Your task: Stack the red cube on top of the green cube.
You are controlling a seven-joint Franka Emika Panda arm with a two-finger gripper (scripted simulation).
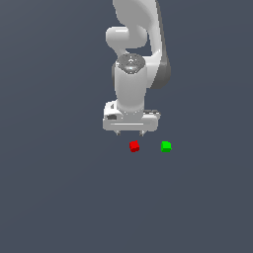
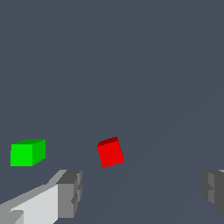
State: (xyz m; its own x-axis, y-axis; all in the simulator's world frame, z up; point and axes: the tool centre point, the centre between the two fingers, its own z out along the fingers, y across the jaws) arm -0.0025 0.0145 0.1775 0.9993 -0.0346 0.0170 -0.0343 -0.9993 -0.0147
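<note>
The red cube [image 1: 134,146] lies on the dark grey floor, turned slightly askew, and the green cube [image 1: 166,146] sits a short way off on the exterior view's right. My white gripper [image 1: 130,133] hangs just above and slightly behind the red cube, open, touching neither cube. The wrist view shows the red cube [image 2: 110,152] ahead of the gap between my two grey fingertips [image 2: 70,192], which stand wide apart with nothing between them [image 2: 142,192]. The green cube [image 2: 27,152] appears off to the side, beyond one finger.
A plain dark grey floor [image 1: 59,197] stretches all around the two cubes. Only the white arm [image 1: 133,49] rises above the scene.
</note>
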